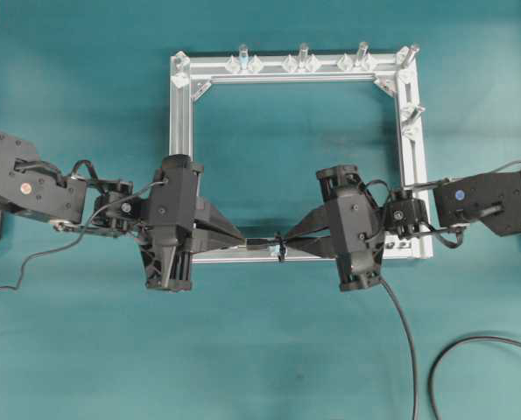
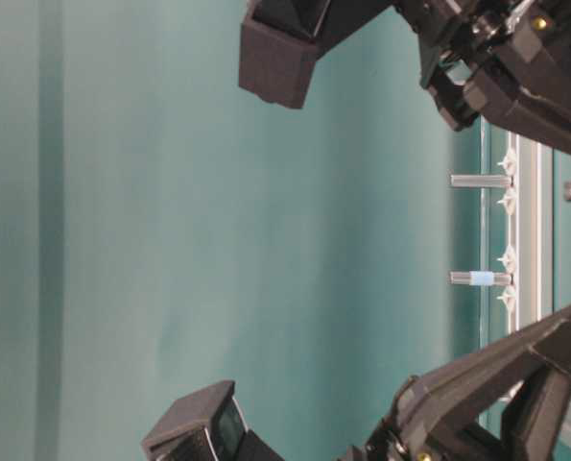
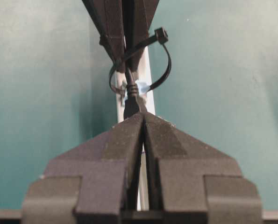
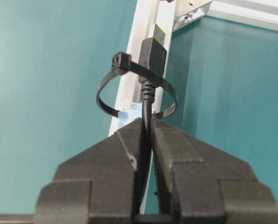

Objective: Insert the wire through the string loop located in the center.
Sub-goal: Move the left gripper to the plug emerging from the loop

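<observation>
Wire (image 4: 147, 109) plug through string loop (image 4: 163, 111); our right gripper (image 4: 147, 125) clamped on it, left gripper (image 3: 142, 119) shut just short of plug's tip. We judged: pull straight, slowly.

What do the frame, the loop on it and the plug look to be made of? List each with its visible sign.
Frame: silver metal, probably extruded aluminium; matte sheen, lengthwise grooves, corner brackets.
String loop: looks like black plastic, a thin flat strap with a small locking head, holding its round shape stiffly.
Wire plug: black moulded plastic body with ribbed strain relief; yellowish metal tip with blue inside.
</observation>
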### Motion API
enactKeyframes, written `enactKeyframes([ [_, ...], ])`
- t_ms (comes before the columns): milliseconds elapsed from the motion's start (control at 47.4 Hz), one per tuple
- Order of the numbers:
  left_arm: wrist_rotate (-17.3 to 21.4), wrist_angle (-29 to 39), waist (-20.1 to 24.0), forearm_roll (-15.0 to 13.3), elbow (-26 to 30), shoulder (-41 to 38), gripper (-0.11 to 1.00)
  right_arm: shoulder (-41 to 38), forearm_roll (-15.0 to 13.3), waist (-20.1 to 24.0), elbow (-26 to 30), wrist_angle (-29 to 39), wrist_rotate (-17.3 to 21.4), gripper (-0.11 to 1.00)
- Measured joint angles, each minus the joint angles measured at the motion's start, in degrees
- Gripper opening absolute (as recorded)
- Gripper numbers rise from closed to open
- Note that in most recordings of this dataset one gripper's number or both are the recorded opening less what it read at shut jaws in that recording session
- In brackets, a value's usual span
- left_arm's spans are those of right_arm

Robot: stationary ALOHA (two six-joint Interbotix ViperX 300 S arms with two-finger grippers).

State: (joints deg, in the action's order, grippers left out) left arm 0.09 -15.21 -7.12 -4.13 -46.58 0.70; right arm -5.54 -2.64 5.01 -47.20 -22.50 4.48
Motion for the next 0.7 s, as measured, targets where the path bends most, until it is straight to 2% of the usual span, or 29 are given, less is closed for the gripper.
enactKeyframes([
  [148, 0.0, 0.7, 0.0, 0.0, 0.79, -0.26, 0.0, 0.0, 0.0, -0.09, 0.0, 0.09, 0.0, 0.07],
  [359, 0.0, 5.89, 0.0, 0.0, 3.25, -1.85, 0.02, 0.0, 0.0, 0.0, 0.0, 0.0, 0.0, 0.07],
  [422, 0.0, 6.94, 0.09, -0.09, 4.04, -2.2, 0.14, 0.0, 0.0, -0.09, 0.0, 0.0, 0.0, 0.07],
  [612, 0.09, 8.09, 0.0, 0.0, 5.19, -2.9, 0.63, 0.0, 0.09, -0.09, 0.0, 0.0, 0.0, 0.07],
  [675, 0.09, 8.17, 0.0, -0.09, 5.27, -2.9, 0.76, 0.0, 0.0, 0.0, 0.0, 0.0, 0.0, 0.07],
  [696, 0.0, 8.17, 0.09, 0.0, 5.36, -2.9, 0.77, 0.0, 0.0, 0.0, 0.0, 0.0, 0.0, 0.07],
])
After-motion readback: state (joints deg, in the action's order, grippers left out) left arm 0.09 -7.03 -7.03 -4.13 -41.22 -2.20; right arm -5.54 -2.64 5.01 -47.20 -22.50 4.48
